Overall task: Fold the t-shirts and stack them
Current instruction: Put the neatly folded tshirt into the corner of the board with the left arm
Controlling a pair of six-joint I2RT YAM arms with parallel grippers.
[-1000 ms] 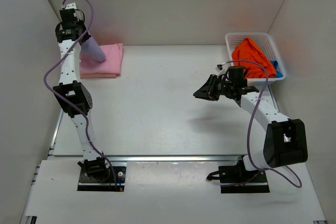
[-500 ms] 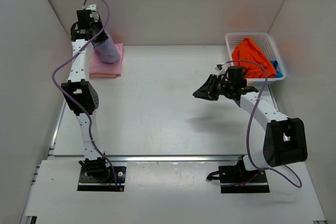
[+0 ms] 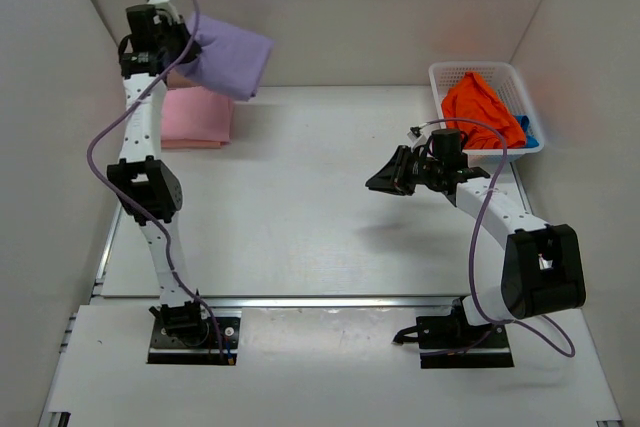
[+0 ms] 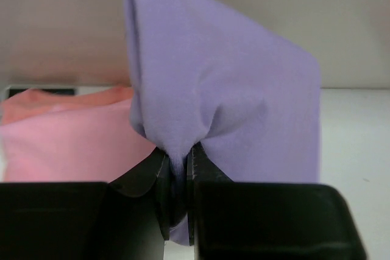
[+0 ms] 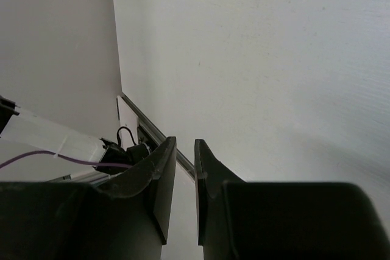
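My left gripper point(image 3: 183, 51) is shut on the lavender purple t-shirt point(image 3: 230, 59) and holds it in the air at the back left, the cloth fanned out to the right. In the left wrist view the purple shirt point(image 4: 231, 89) is pinched between my left gripper's jaws point(image 4: 178, 162). The folded pink t-shirt point(image 3: 200, 117) lies flat on the table below; it also shows in the left wrist view point(image 4: 67, 144). The orange t-shirt point(image 3: 480, 107) and a bit of the blue t-shirt point(image 3: 528, 132) lie in the basket. My right gripper point(image 3: 388, 176) hovers mid-table, jaws nearly together with nothing between them point(image 5: 181, 150).
The white lattice basket point(image 3: 440, 72) stands at the back right corner. White walls enclose the table on the left, back and right. The left arm's purple cable point(image 3: 100, 147) loops beside the left wall.
My left gripper has risen from over the pink shirt, and the purple shirt, bunched before, now spreads out to the right. The right arm has barely moved.
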